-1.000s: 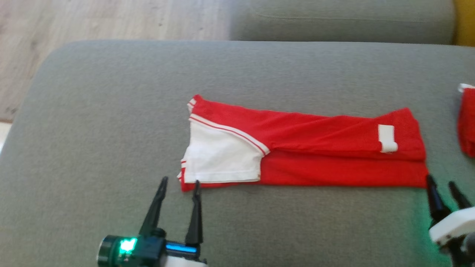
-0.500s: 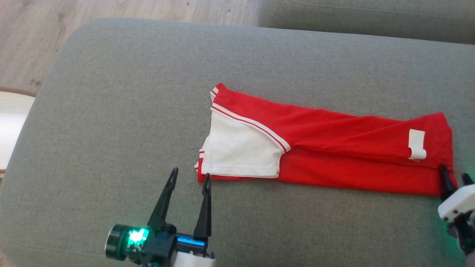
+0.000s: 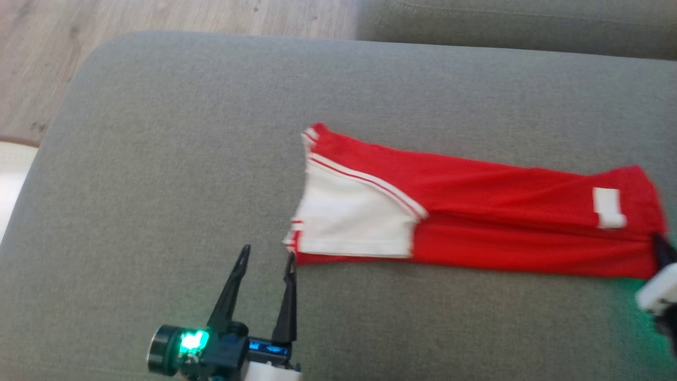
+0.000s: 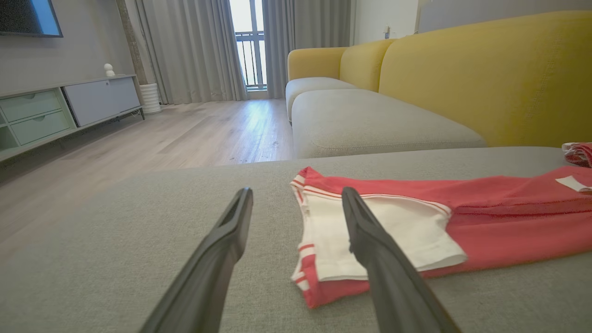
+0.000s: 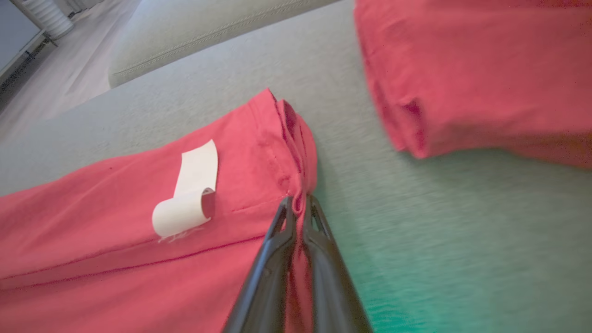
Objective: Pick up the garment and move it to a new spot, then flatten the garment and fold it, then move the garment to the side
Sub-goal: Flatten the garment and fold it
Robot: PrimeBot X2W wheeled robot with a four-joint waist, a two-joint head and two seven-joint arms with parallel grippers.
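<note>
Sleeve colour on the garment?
The sleeve is white with red edge stripes; clearest in the left wrist view.

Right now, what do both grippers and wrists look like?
Left gripper: two long, slim, tapering black fingers on a dark wrist block with a round green-lit ring and a blue light strip; white casing below. Right gripper: matching black fingers, slotted near the tips, on a white housing.

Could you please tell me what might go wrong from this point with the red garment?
The right gripper pinches only the corner hem of the red garment, so it may slip out. The left gripper has open jaws and grips nothing; lifting one-sided could undo the fold. Another red cloth lies close and might get dragged.
</note>
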